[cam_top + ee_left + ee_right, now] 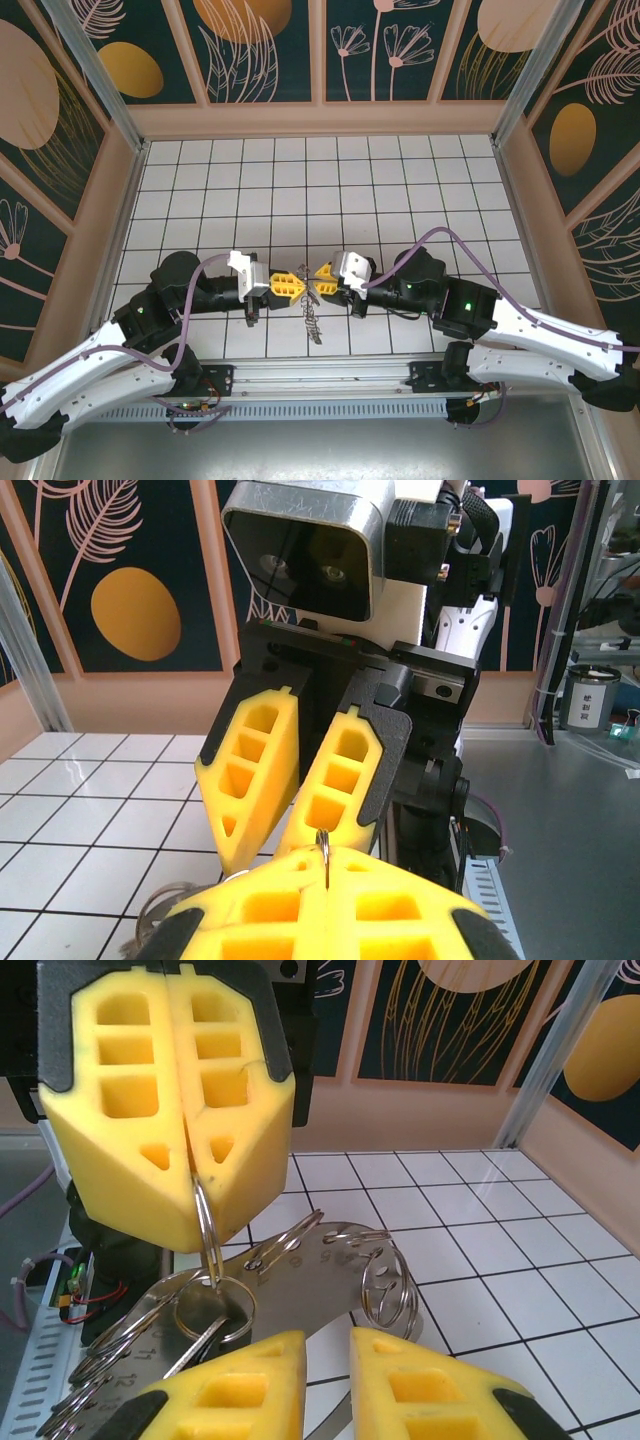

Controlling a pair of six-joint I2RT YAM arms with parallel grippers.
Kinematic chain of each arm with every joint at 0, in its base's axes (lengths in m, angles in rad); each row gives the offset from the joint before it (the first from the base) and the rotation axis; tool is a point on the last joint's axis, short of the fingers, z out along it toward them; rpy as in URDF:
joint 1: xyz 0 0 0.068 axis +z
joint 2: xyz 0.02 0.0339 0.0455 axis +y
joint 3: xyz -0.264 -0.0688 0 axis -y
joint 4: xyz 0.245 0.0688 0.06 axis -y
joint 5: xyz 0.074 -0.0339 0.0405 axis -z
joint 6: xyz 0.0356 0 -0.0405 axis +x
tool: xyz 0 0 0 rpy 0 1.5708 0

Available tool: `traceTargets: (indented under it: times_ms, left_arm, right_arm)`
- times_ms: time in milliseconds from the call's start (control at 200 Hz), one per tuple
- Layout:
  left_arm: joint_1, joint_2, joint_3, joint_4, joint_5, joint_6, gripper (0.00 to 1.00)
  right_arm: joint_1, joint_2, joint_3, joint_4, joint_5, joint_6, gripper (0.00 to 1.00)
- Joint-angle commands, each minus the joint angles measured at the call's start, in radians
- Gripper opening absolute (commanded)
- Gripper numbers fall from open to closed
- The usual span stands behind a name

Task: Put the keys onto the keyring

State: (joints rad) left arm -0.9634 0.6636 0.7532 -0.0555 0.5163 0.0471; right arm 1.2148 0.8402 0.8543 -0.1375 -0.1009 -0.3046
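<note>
Left gripper (pixel 190 1222): jaws clamped on keyring (pixel 206 1232). Keys (pixel 140 1345): dangling below keyring. Right gripper (pixel 328 1362): jaws apart, beside keyring. Likely step: threading; next probably right pinching key.

Stamped numbers 11 and 12 on a curved metal plate

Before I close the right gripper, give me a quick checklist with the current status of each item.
1. The left gripper is shut on the ring: ok.
2. The right gripper is open: ok.
3. The keys hang from linked rings below the left gripper: ok.
4. A key sits squarely between the right fingers: cannot tell; a sliver of metal shows low in the gap.
5. The keys are clear of the table: cannot tell.
</note>
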Motion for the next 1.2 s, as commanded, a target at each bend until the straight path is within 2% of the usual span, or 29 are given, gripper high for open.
traceTargets:
  times_ms: [0, 285, 460, 606, 776, 956, 1191]
  left_arm:
    - [-0.005, -0.009, 0.001, 0.057, 0.017, -0.009, 0.00]
    - [-0.006, -0.004, 0.000, 0.049, 0.011, -0.002, 0.00]
    - [-0.005, 0.037, 0.021, 0.004, -0.037, 0.006, 0.00]
    - [-0.005, 0.033, 0.020, 0.012, 0.011, -0.002, 0.00]
    - [-0.005, 0.032, 0.035, 0.011, 0.054, -0.009, 0.00]
    - [-0.005, 0.040, 0.052, -0.004, 0.067, -0.004, 0.00]
    - [-0.006, 0.041, 0.052, -0.001, 0.071, 0.000, 0.00]
  right_arm:
    - [-0.004, -0.025, -0.013, 0.042, -0.019, 0.002, 0.19]
    - [-0.002, -0.083, -0.024, 0.032, -0.014, 0.008, 0.23]
    - [-0.002, -0.089, -0.034, 0.040, 0.051, 0.015, 0.27]
    - [-0.002, -0.094, -0.068, 0.056, -0.019, 0.022, 0.33]
    - [-0.003, -0.097, -0.094, 0.039, -0.020, 0.040, 0.35]
    - [-0.003, -0.121, -0.127, 0.060, -0.072, 0.057, 0.38]
    - [-0.004, -0.066, -0.116, 0.070, -0.113, 0.047, 0.40]
